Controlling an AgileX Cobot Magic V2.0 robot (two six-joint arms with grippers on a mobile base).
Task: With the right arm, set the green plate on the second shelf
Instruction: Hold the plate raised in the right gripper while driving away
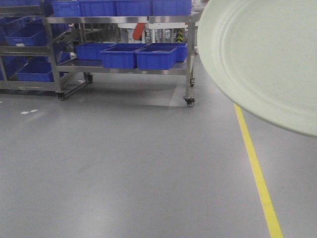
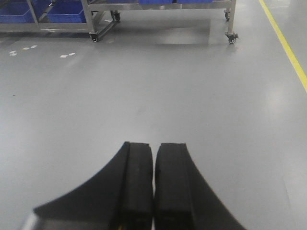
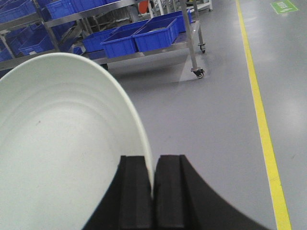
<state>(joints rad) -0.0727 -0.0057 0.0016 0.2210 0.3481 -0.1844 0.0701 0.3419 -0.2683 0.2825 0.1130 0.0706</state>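
Right wrist-mounted view: gripping green plate (image 3: 62, 143) by its rim with right claw (image 3: 154, 165) over grey floor (image 3: 216, 124), with left claw (image 2: 154, 153) pressed closed.

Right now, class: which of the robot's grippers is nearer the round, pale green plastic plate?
Right. The right gripper clamps the round pale green plastic plate by its rim. The left gripper is shut on nothing above grey floor, with no plate in its view.

I logged the green plate (image 3: 62, 143): pale sage, round, shallow, plain, low rim. Held aloft, tilted, edge pinched in the right gripper (image 3: 154, 167).
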